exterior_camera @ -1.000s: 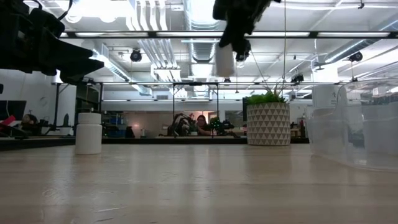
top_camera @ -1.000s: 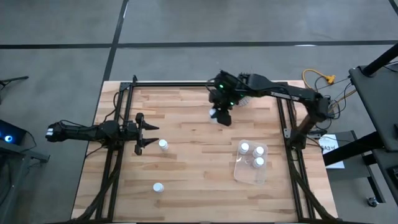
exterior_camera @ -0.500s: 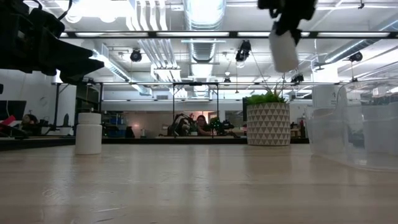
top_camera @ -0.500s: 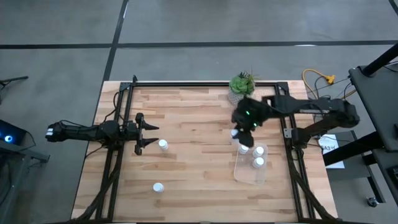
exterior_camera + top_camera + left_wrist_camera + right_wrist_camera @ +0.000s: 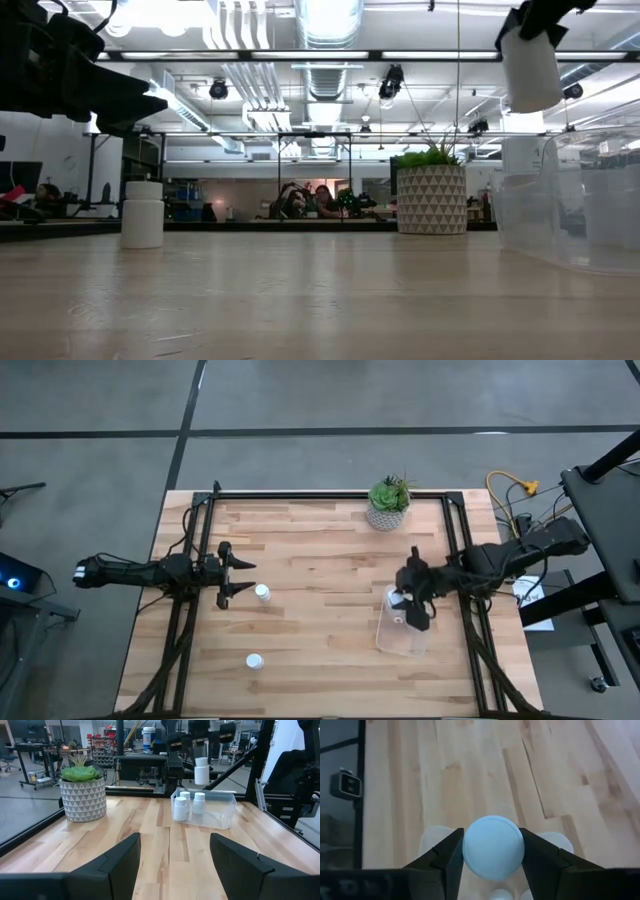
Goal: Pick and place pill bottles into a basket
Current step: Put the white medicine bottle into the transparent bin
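Note:
My right gripper (image 5: 411, 601) is shut on a white pill bottle (image 5: 530, 66) and holds it in the air above the clear basket (image 5: 400, 641) at the table's right. Three more bottles (image 5: 180, 808) stand in the basket in the left wrist view. My left gripper (image 5: 243, 581) is open and empty at the table's left. A bottle (image 5: 262, 593) stands on the table just beyond its fingertips. Another bottle (image 5: 255, 660) stands near the front edge. My right gripper pinches the bottle's upper end (image 5: 493, 847) between its two fingers (image 5: 446, 856), one on each side. The fingers come from above, pointing down. The bottle hangs upright below them (image 5: 201, 770), lifted clear of the table and above the basket's rim.
A pale patterned pot with a green plant (image 5: 387, 503) stands at the table's far edge, right of the middle. Black frame rails (image 5: 190, 560) run along the table's left, right and far sides. Bare wood lies between the two grippers.
My right gripper has carried the bottle from the far middle of the table, beside the plant, toward the right and near edges to a place above the basket. The bottle stays upright and clear of the table. My left gripper has kept still.

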Controlling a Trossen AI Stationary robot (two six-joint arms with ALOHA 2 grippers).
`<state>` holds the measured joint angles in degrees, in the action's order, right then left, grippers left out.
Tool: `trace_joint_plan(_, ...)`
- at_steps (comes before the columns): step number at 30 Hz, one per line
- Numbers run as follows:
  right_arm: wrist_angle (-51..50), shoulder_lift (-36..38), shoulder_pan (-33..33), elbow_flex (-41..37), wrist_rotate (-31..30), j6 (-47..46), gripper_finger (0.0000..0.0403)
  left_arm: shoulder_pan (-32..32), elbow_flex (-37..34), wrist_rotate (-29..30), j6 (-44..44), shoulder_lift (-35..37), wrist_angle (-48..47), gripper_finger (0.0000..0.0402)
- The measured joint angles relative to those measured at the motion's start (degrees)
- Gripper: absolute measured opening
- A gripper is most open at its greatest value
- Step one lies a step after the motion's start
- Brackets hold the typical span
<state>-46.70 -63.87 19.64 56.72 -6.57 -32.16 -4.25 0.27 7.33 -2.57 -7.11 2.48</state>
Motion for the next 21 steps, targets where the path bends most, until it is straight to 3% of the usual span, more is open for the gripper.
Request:
trace_joint_plan(6, 2.8, 0.0, 4.9, -3.3, -8.3, -2.2, 0.0147, 0.0, 0.0, 0.0, 0.0, 0.0, 0.0, 0.0222)
trace_joint_plan(21, 11.5, -0.7, 7.6, -12.8, -10.2, -7.8, 0.015, 0.0, 0.0, 0.0, 0.0, 0.0, 0.0, 0.0222)
